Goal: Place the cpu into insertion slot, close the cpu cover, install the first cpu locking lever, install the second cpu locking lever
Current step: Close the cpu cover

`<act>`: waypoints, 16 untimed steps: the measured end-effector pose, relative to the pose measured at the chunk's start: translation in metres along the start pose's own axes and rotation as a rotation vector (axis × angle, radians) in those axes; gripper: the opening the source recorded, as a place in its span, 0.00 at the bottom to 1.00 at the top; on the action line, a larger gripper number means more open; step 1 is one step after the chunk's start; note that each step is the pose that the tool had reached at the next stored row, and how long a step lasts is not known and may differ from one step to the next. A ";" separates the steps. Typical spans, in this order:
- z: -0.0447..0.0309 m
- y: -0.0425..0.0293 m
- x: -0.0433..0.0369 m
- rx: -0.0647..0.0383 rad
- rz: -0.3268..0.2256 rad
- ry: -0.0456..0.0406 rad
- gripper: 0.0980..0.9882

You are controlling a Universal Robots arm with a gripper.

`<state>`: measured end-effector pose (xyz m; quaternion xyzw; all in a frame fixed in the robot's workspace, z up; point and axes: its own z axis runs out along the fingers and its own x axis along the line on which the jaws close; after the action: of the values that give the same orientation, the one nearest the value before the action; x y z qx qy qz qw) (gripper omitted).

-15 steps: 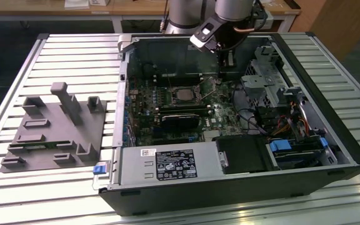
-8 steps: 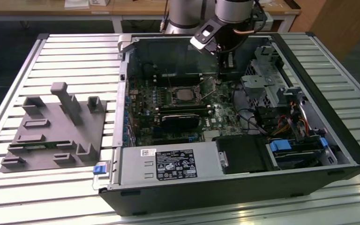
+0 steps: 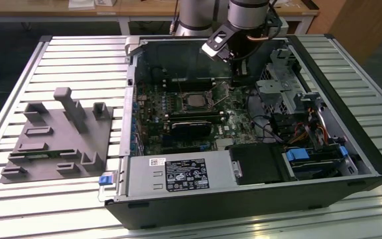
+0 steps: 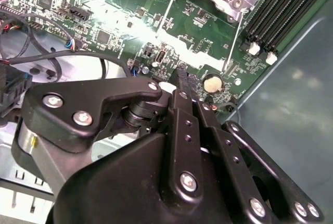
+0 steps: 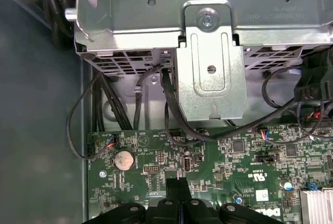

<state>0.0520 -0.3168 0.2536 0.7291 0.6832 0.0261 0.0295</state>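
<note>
Exterior view is showing the chip [image 3: 195, 102] sitting in the socket [image 3: 180, 102]; at its two o'clock, the fingers [image 3: 238, 69] are hovering, pressed together, gripping nothing.

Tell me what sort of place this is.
Probably a robotics lab: an open black desktop computer case sits on a silver slatted metal table, a silver-grey robot arm reaches into it, and wooden desks stand behind.

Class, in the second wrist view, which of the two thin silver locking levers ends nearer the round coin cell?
The lever beside the black memory slots; its tip almost reaches the coin cell, the other lever ends farther away.
</note>
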 end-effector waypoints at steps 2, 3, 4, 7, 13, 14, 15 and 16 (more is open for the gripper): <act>0.0027 0.0003 0.0000 0.001 -0.001 -0.0008 0.01; 0.0040 0.0005 0.0001 0.002 -0.002 -0.0013 0.01; 0.0054 0.0006 0.0001 0.003 -0.003 -0.0018 0.01; 0.0108 0.0008 0.0001 0.010 -0.005 -0.0037 0.01; 0.0148 0.0006 0.0001 0.016 -0.006 -0.0069 0.01; 0.0148 0.0006 0.0001 0.017 -0.006 -0.0069 0.01; 0.0149 0.0006 0.0001 0.017 -0.006 -0.0068 0.01; 0.0150 0.0006 0.0001 0.016 -0.006 -0.0066 0.01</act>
<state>0.0538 -0.3168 0.2388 0.7275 0.6854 0.0180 0.0259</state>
